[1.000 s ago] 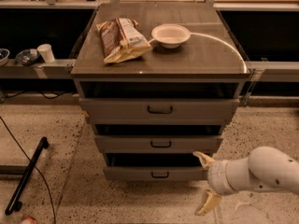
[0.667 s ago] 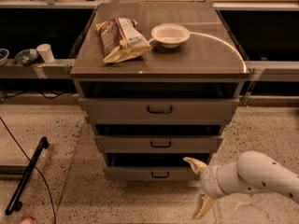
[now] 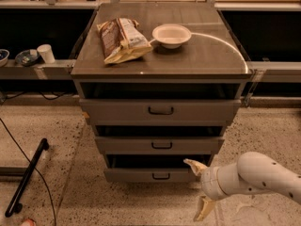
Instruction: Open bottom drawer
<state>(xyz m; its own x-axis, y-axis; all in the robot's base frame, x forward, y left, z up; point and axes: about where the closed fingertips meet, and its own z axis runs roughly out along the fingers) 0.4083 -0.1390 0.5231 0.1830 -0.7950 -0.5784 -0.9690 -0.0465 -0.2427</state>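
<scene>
While pincer (image 3: 200,187) hangs, fingers spread, at bottom drawer (image 3: 150,175) right end.

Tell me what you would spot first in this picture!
First, the big white robot arm at the lower right, with its gripper open near the right end of the bottom drawer. Next, the chip bag and the white bowl side by side on the grey cabinet.

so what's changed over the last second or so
The pincer, open, slid left with its arm toward the right end of the bottom drawer; its upper finger now sits near the drawer front's top edge. Nothing was gripped. The bottom drawer, chip bag and bowl stayed put.
</scene>
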